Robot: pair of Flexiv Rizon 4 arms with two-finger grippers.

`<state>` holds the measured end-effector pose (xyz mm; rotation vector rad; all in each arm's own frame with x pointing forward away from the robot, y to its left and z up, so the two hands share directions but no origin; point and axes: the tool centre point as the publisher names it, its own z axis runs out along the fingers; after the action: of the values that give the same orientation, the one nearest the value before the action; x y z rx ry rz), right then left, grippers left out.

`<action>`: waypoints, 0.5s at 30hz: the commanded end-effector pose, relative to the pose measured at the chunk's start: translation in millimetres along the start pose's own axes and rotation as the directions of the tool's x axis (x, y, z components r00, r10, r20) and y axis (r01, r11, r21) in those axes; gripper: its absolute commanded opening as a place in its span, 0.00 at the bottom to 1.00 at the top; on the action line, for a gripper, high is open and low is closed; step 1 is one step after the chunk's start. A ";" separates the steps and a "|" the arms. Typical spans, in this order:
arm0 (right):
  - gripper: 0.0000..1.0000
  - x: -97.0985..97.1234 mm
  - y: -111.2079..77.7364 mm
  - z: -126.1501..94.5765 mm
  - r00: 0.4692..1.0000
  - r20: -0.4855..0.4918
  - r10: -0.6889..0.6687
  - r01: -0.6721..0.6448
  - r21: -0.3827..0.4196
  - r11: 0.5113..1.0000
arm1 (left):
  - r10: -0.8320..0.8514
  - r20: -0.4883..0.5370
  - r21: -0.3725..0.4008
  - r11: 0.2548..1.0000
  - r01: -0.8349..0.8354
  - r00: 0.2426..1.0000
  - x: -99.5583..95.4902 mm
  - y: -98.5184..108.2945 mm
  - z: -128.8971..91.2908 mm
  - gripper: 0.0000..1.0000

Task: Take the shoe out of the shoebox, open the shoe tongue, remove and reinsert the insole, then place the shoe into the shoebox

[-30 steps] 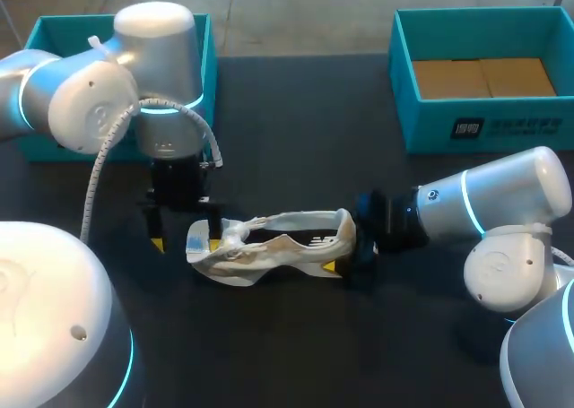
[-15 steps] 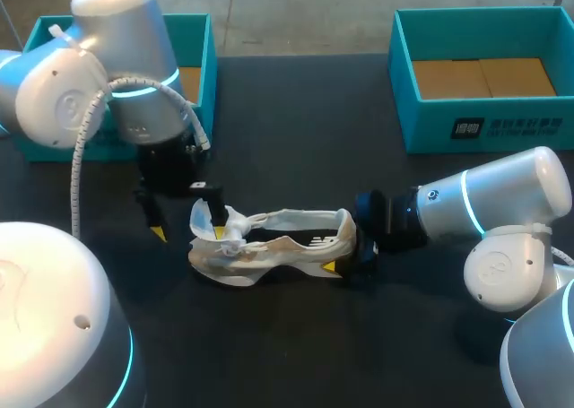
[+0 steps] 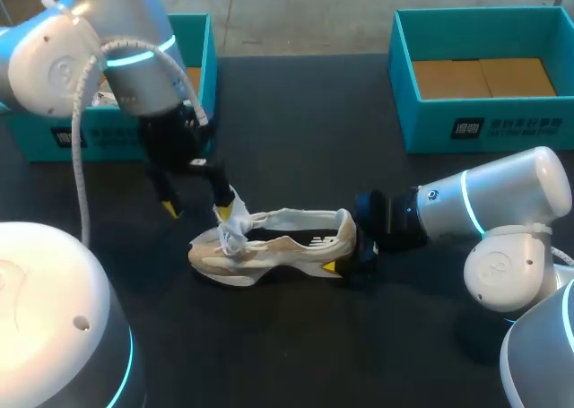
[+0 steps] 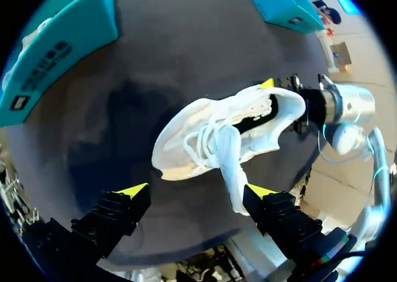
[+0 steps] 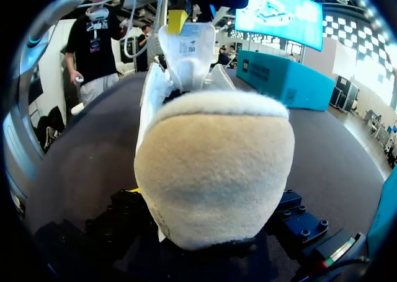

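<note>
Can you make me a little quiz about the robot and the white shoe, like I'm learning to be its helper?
1. True or false: the shoe lies inside a teal box.
2. Which part of the shoe does the right gripper clamp? A toe, B heel, C laces.
3. Fill in: the fingers of the left gripper stand ___.
Key: 1 false, it lies on the table; 2 B; 3 open.
</note>
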<state>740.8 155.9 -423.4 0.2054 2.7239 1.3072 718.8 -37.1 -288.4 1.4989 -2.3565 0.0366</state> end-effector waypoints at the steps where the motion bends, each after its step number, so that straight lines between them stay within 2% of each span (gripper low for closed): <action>1: 0.00 1.5 0.6 1.8 1.000 0.004 0.001 -0.001 0.008 1.000 | 0.167 0.022 -0.029 0.986 -0.167 0.986 1.7 -16.1 -17.3 1.00; 4: 0.00 1.5 0.6 1.8 1.000 0.004 0.001 -0.001 0.008 1.000 | 0.270 0.071 -0.011 0.963 -0.270 0.960 9.8 -20.9 -25.0 1.00; 8: 0.00 1.5 0.6 1.8 1.000 0.004 0.001 -0.001 0.008 1.000 | 0.399 0.139 -0.024 0.916 -0.400 0.906 21.1 -24.6 -29.9 1.00; 9: 0.00 1.5 0.6 1.8 1.000 0.004 0.001 -0.001 0.008 1.000 | 0.425 0.152 -0.022 0.904 -0.427 0.892 23.4 -25.3 -31.3 0.96; 10: 0.00 1.5 0.6 1.8 1.000 0.004 0.001 -0.001 0.008 1.000 | 0.448 0.151 -0.022 0.893 -0.450 0.881 24.8 -25.6 -32.8 0.67; 11: 0.00 1.5 0.6 1.8 1.000 0.004 0.001 -0.001 0.008 1.000 | 0.485 0.147 -0.026 0.873 -0.487 0.862 27.5 -25.8 -36.2 0.00; 15: 0.00 1.5 0.6 1.8 1.000 0.004 0.001 -0.001 0.008 1.000 | 0.583 0.136 0.000 0.808 -0.589 0.801 36.5 -26.0 -47.0 0.00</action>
<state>740.8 155.9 -423.4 0.2054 2.7239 1.3073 743.7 -70.6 -247.0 0.9081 -2.7799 0.0908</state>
